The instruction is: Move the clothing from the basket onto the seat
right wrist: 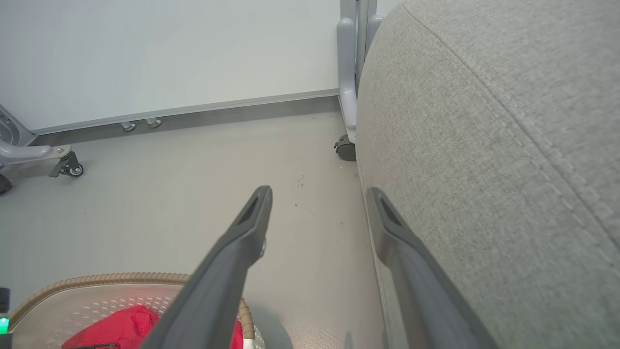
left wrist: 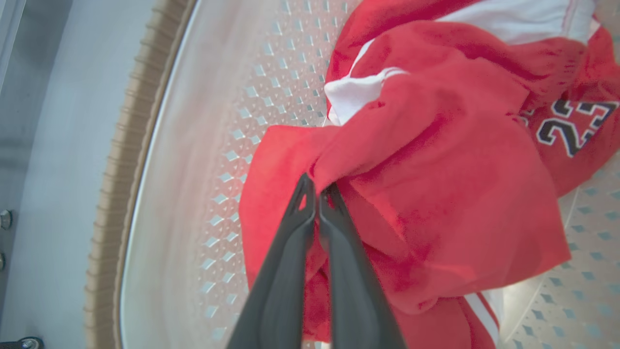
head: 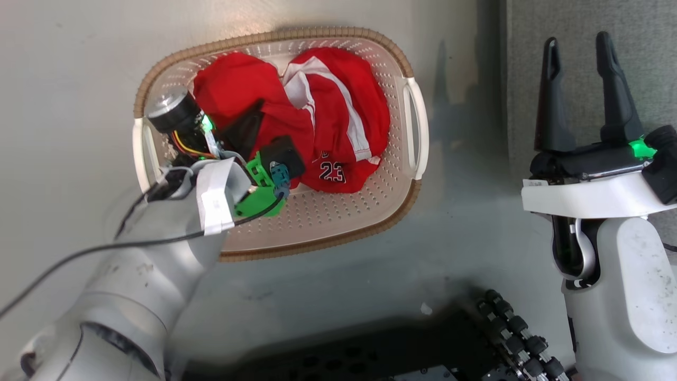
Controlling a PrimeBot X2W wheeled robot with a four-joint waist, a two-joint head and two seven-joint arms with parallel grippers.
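Clothing (head: pixel 317 116) marked 23 is pinched by left end effector (left wrist: pixel 317 194); right end effector (head: pixel 579 47) spread.

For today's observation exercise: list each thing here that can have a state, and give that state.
left gripper: shut on a clothing fold.
right gripper: open, holding nothing.
clothing: crumpled, in the basket.
basket: upright on the floor.
seat: visible part bare.

Basket (head: pixel 264 38) rim partly behind blurred left arm (head: pixel 158 254), seat (right wrist: pixel 484 145) and clothing (left wrist: pixel 436 169) cut by edges
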